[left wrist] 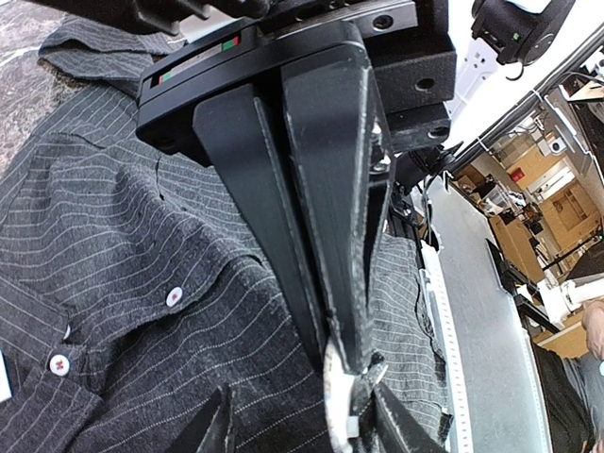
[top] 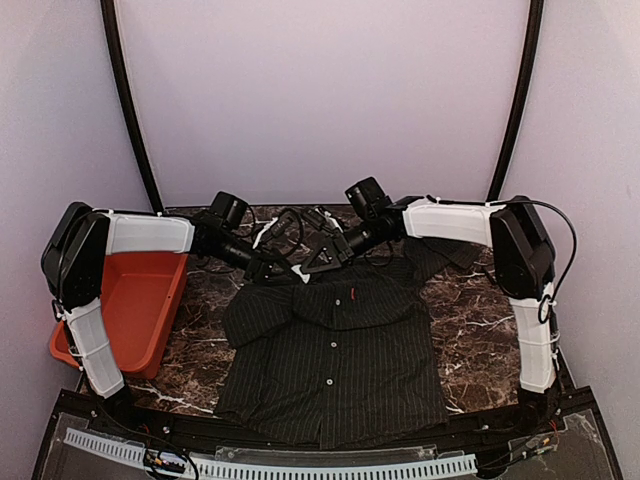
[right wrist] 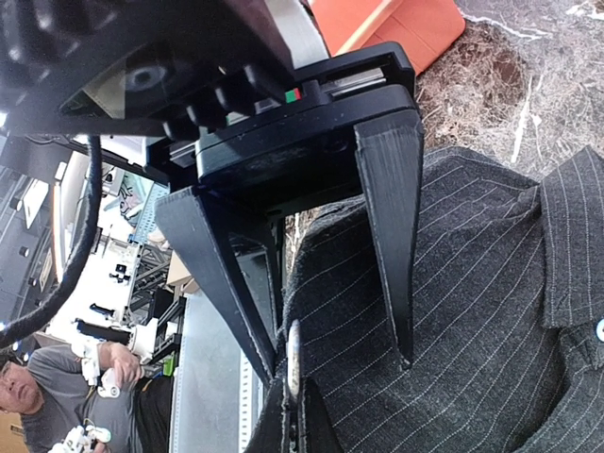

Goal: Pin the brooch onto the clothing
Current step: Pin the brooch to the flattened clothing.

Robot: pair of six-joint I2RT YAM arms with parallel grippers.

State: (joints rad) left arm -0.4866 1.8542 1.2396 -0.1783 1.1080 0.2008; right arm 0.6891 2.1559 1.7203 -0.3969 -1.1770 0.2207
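Observation:
The dark pinstriped shirt [top: 335, 350] lies flat on the table, collar towards the back, with a tiny red tag [top: 352, 295] on the chest. Both grippers meet just above the collar. My right gripper is shut on the brooch [left wrist: 337, 396], a pale round disc seen edge-on at its fingertips [left wrist: 351, 363], close over the shirt [left wrist: 142, 245]. My left gripper [right wrist: 338, 366] is open, with its fingers clear of the shirt fabric [right wrist: 472, 311]. The brooch [right wrist: 293, 359] sits by one of its fingers, held by the right gripper's shut tips [right wrist: 291, 420].
A red bin [top: 140, 300] stands at the table's left, beside the left arm. The dark marble tabletop [top: 470, 320] shows around the shirt. A white perforated strip [top: 300, 468] runs along the front edge. White shirt buttons [left wrist: 174, 296] show near the collar.

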